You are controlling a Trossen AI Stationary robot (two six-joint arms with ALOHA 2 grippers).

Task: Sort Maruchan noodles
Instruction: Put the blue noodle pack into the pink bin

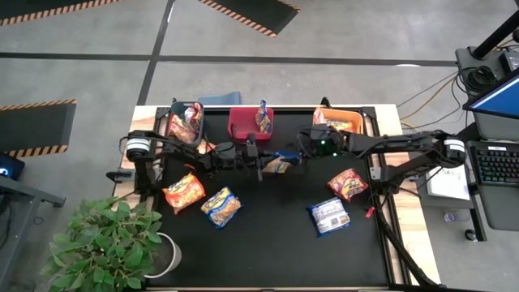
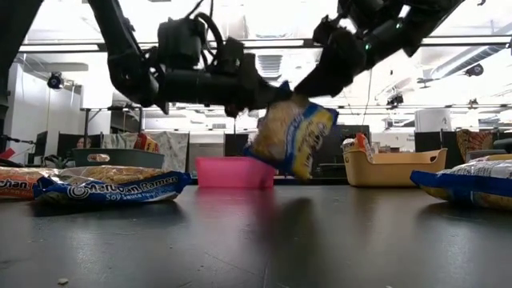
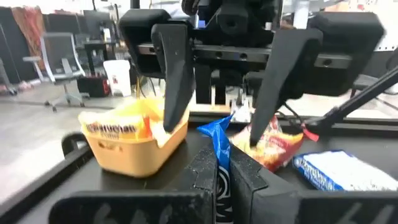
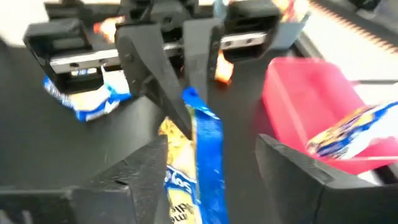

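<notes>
High view: both pincers meet over the tabletop [image 1: 268, 235] in front of the red bin [image 1: 243, 126]. The left pincer [image 1: 261, 165] is clamped on a blue-and-yellow noodle packet [image 1: 280, 165], held off the surface; the right pincer [image 1: 297, 154] stands spread around its other end.

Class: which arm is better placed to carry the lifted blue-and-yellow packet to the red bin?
Left. Its hand is shut on the packet, the right hand is open, and the red bin is close by.
</notes>
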